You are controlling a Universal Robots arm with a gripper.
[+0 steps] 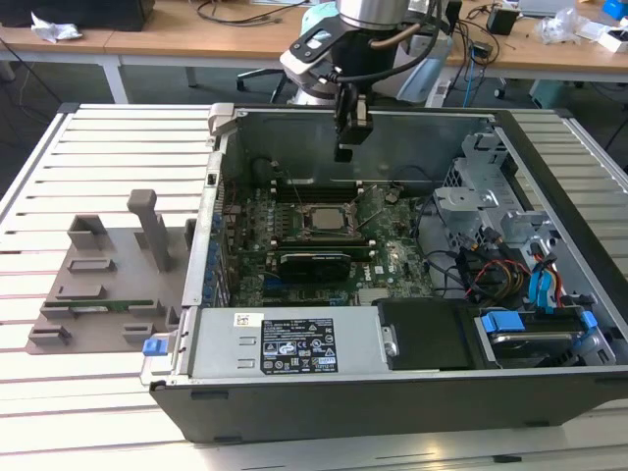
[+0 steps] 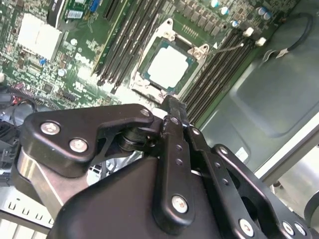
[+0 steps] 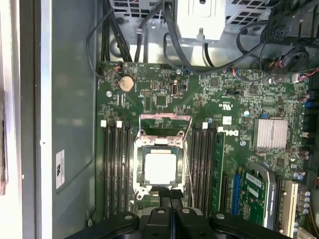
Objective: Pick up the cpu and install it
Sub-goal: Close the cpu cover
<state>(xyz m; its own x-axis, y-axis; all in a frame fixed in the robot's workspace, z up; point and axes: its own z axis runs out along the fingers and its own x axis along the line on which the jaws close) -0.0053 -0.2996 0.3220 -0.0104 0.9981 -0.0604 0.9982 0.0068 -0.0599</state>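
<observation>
Across 1 slatted white table [image 1: 108, 147] lies 1 open computer case [image 1: 392, 417], side panel off and interior facing up. Beside the case, toward the exterior view's left, 1 grey moulded fixture [image 1: 98, 260] rests on the slats with 1 long green memory stick [image 1: 98, 305] lying in a groove. Inside the case, 1 green motherboard [image 1: 392, 265] covers the floor. 1 grey power supply box [image 1: 285, 343] with a white label sits along the case wall nearest the exterior camera.

1 robot arm [image 1: 373, 20] reaches in over the far wall of the case. Its 1 gripper [image 1: 344, 154] [image 2: 170, 102] [image 3: 170, 191] hangs above the middle of the case, clear of the board and touching nothing. In both wrist views its 2 black fingers [image 2: 172, 129] [image 3: 164, 199] are pressed together with nothing between them.

Near the middle of the case, 1 metal-framed socket [image 1: 294, 218] [image 2: 198, 51] holds the 1 cpu [image 1: 321, 218] [image 2: 168, 67] [image 3: 160, 167]. It lies flat and square inside the frame with its silver top plate up, below the gripper's tips and apart from them. 2 banks of black memory slots [image 3: 117, 169] run inside the case, 1 on each side of the cpu. Farther along the case floor are 1 finned silver heat sink [image 3: 271, 133] and 1 round coin battery [image 3: 126, 83].
</observation>
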